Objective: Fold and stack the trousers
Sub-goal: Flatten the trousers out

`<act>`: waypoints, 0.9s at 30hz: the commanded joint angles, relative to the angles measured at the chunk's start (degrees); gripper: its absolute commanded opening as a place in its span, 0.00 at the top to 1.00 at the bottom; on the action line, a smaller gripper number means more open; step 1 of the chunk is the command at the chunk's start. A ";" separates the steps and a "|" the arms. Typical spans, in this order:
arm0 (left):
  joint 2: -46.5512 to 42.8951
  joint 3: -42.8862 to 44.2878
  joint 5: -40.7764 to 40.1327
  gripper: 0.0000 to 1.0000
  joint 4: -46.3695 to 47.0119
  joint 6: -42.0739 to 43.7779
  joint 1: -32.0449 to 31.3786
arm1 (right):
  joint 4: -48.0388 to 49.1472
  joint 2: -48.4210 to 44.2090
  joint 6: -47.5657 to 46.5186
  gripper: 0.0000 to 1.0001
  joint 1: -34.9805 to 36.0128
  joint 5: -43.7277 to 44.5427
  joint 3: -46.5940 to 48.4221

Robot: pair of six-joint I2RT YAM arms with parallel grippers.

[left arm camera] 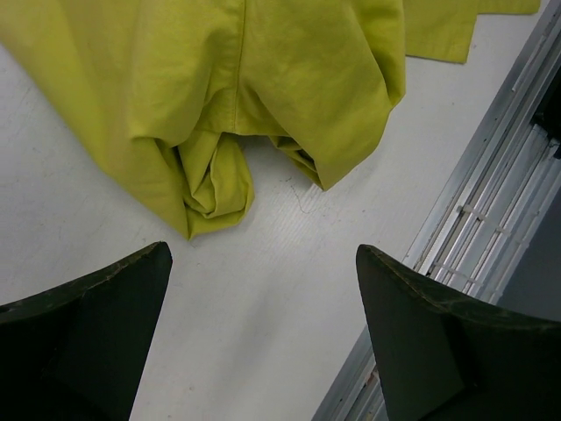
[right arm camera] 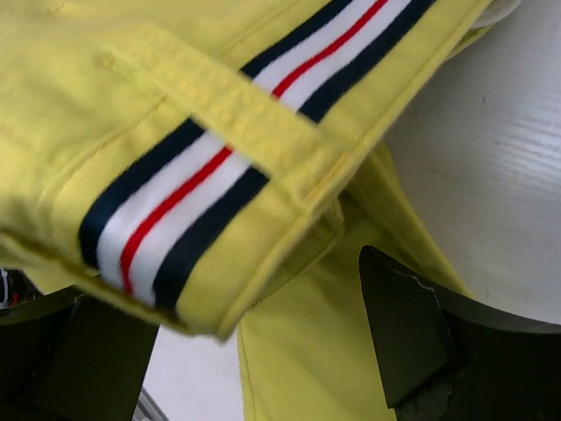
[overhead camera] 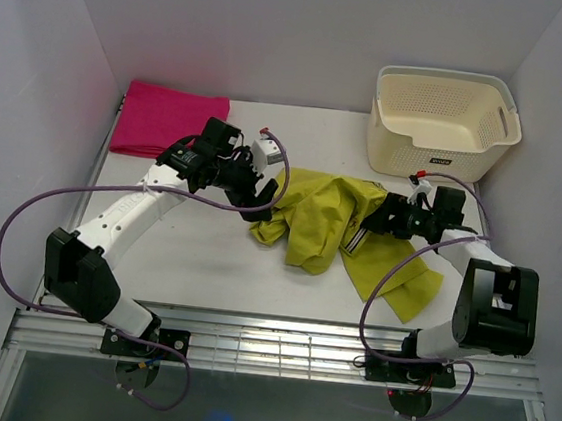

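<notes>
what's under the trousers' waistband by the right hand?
The striped waistband overlaps another layer of the trousers, which lies on the white table. Anything beneath that layer is covered.

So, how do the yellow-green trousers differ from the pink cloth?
The yellow-green fabric trousers lie crumpled mid-table; the magenta-pink folded cloth lies flat in the far left corner. The trousers carry a striped band; the cloth looks plain. Both rest on the white table.
</notes>
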 commanded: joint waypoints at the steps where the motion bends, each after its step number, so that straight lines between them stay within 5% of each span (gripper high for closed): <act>1: -3.30 0.49 -2.15 0.02 -1.17 0.27 -0.05 | 17.53 5.90 5.35 0.10 -0.01 -5.10 -1.77; 6: -3.83 0.66 -3.03 0.02 -1.88 -0.08 -0.14 | 23.87 8.63 7.99 0.02 0.08 -7.64 -1.60; 7: -3.83 0.75 -3.04 0.02 -1.97 -0.25 -0.14 | 24.05 9.59 8.17 0.08 -0.01 -8.52 -1.07; 12: -4.35 1.28 -4.35 0.02 -2.58 -0.25 -0.05 | 13.79 3.82 5.46 0.73 -0.01 -14.41 2.62; 15: -5.06 0.84 -5.32 0.02 -1.97 -0.86 -0.05 | 2.14 -5.14 0.45 0.92 -0.18 -15.12 6.12; 22: -5.68 -0.12 -3.23 0.04 -0.30 -6.65 2.49 | -20.84 -16.67 -7.11 0.92 -6.59 -19.40 21.68; 27: -4.01 0.48 3.45 0.05 2.77 -12.36 7.84 | -27.36 -15.80 -1.53 0.92 -12.22 -26.18 34.51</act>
